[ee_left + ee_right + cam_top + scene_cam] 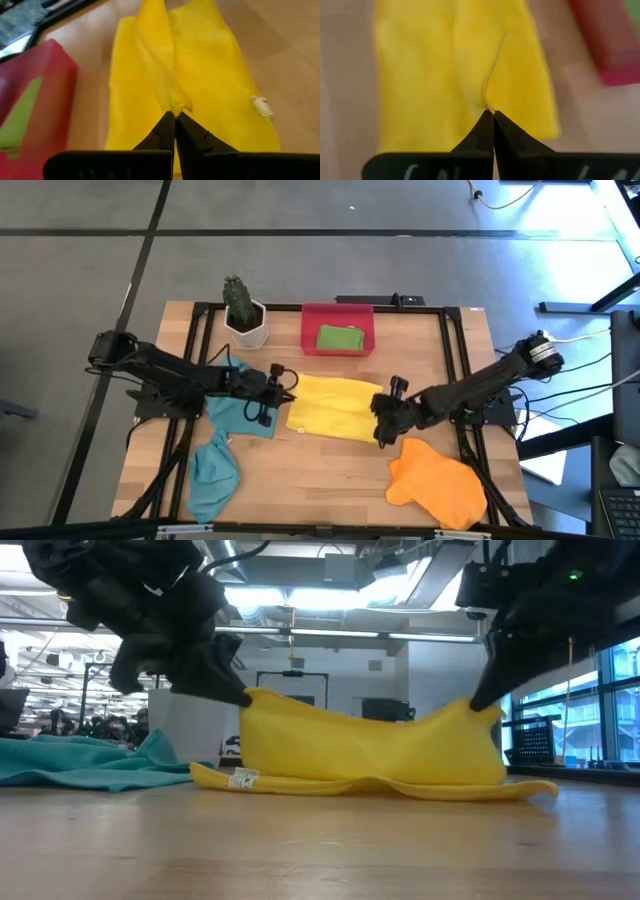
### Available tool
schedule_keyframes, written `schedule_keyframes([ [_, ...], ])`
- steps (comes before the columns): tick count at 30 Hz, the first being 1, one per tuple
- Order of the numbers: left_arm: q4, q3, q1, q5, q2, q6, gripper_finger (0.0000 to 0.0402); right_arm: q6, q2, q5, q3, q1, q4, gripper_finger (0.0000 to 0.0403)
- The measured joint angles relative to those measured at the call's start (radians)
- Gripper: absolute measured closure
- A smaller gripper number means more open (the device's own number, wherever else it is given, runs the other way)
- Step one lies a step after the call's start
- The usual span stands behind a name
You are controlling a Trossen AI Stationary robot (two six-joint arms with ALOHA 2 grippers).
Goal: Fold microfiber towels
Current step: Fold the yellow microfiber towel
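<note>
**Pinching a yellow towel from both ends**

Gripping at mid-table, the left gripper [288, 387] has its fingers shut tight on one edge of the yellow towel [332, 406], raising it off the wooden table [330, 480]. Two teal towels [222, 450] lie bunched beneath the left arm. A green towel [340, 338] sits folded in the red tray [310, 330] at the far edge. The right gripper [380, 420] is clamped shut on the yellow towel's opposite edge, with the orange towel [438, 486] crumpled nearby.
</note>
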Motion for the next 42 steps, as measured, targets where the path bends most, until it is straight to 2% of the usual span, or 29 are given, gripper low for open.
schedule_keyframes([
  [11, -0.009, 0.0, -0.084, -0.003, 0.031, -0.052, 0.0401, 0.033, 0.034, -0.027, 0.0, 0.096, 0.027, 0.0402],
  [26, -0.035, 0.0, -0.131, -0.007, 0.03, -0.079, 0.0401, 0.03, 0.04, -0.125, 0.0, 0.138, 0.105, 0.0402],
  [32, -0.035, 0.0, -0.139, 0.043, 0.03, -0.103, 0.0401, 0.03, 0.077, -0.157, 0.0, 0.138, 0.144, 0.04],
  [37, -0.042, 0.0, -0.139, 0.078, 0.03, -0.114, 0.0394, 0.024, 0.112, -0.178, 0.0, 0.137, 0.184, 0.0362],
  [42, -0.053, 0.0, -0.139, 0.078, 0.03, -0.131, 0.0354, 0.023, 0.134, -0.196, 0.0, 0.138, 0.196, 0.0306],
])
